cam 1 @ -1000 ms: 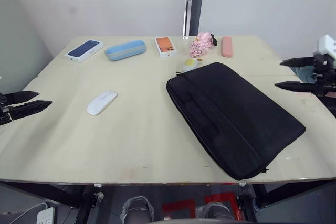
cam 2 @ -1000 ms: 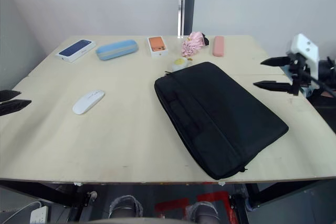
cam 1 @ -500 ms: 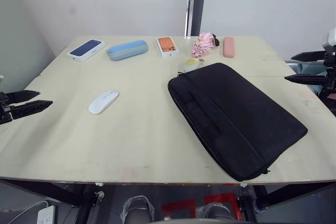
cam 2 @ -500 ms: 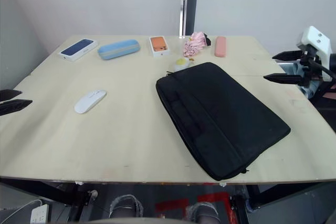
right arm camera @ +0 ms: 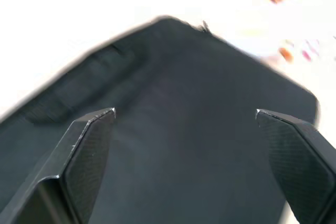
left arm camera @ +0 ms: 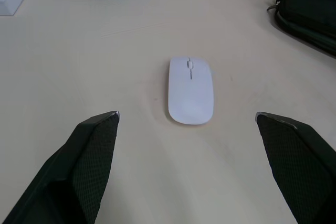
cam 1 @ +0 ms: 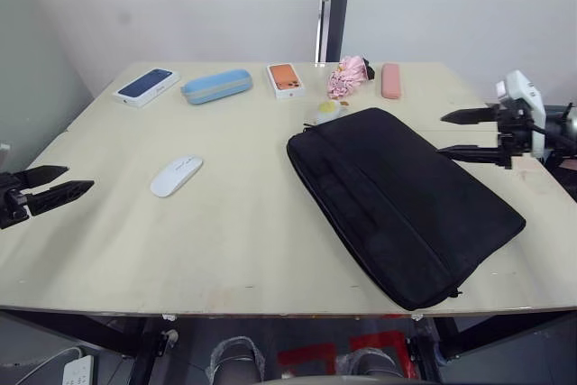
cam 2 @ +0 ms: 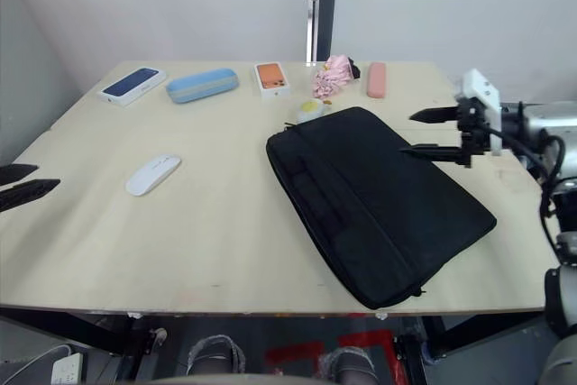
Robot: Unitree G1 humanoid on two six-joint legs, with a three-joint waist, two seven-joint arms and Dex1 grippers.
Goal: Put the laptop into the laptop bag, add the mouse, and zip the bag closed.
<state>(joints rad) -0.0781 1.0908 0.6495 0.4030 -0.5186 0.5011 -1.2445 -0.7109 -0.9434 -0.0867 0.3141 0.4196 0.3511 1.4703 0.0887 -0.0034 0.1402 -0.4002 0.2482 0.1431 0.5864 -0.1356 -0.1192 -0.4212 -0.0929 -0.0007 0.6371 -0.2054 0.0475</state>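
Laptop bag [cam 1: 401, 200]: flat on table [cam 1: 225, 241].
Mouse [cam 1: 176, 175]: left of bag, apart.
Left gripper [cam 1: 61, 182]: fingers apart, empty.
Right gripper [cam 2: 416, 132]: fingers apart, above bag.

The laptop bag [cam 1: 402, 203] is plain black; beside its far corner sits a white-yellow egg charm [cam 1: 326, 111]. The mouse [cam 1: 176, 175] is glossy white on the pale beige table [cam 1: 243, 241].

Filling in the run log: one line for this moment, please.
left gripper: open, facing mouse | right gripper: open over laptop bag | bag flat on table
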